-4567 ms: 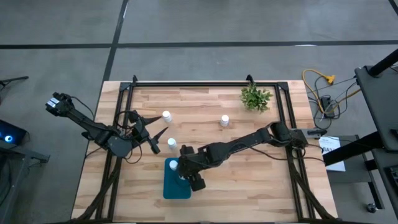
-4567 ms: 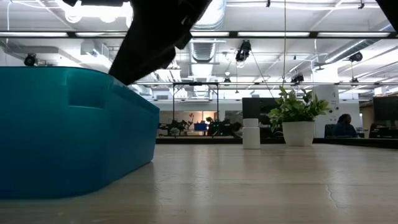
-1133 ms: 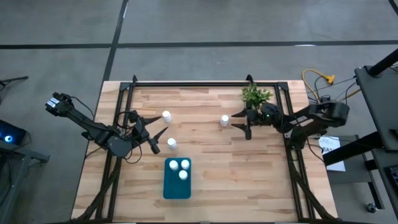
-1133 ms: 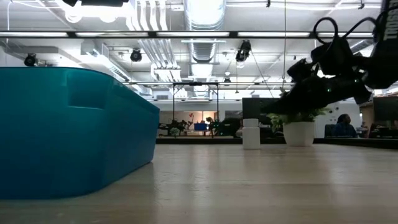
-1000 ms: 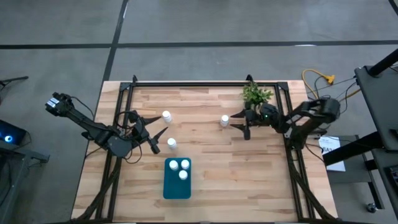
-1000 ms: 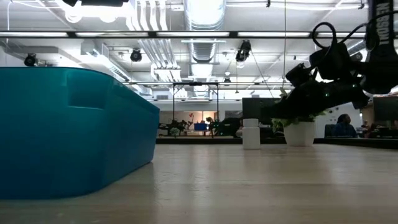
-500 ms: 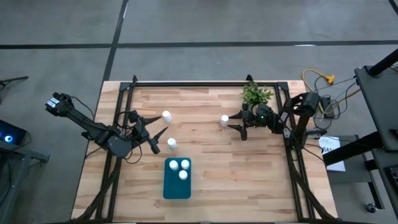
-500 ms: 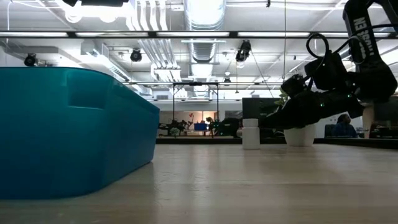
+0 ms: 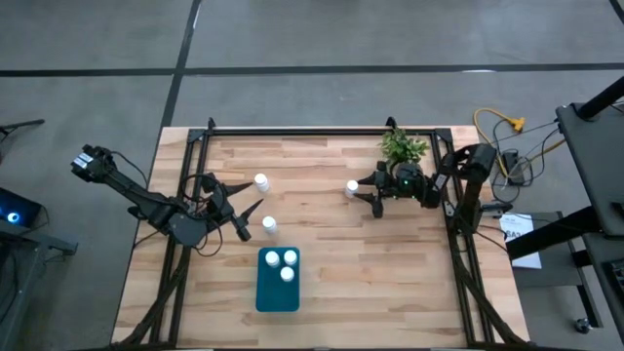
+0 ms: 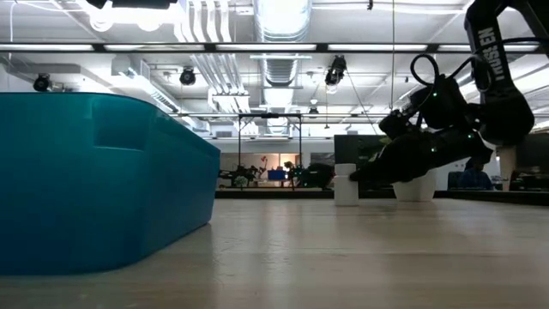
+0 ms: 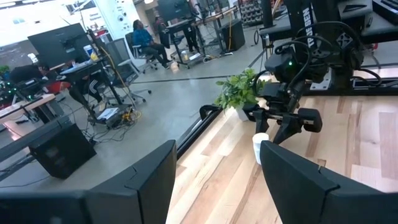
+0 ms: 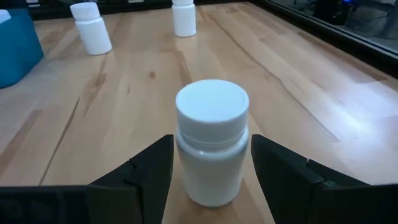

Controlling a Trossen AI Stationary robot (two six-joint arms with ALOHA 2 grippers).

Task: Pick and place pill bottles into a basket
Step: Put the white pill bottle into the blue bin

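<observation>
i have the right hand (image 9: 369, 192) low at the far right of the desk (image 9: 341, 273), fingers spread wide on either side of a pill bottle (image 12: 211, 140) that stands upright between them, not yet clenched. the plant (image 9: 402, 148) sits just behind. the left hand (image 9: 246, 212) waits released at the left side, near two more bottles (image 9: 261, 182). three bottles (image 9: 283, 264) already stand in the basket (image 9: 277, 292) at the near edge.
</observation>
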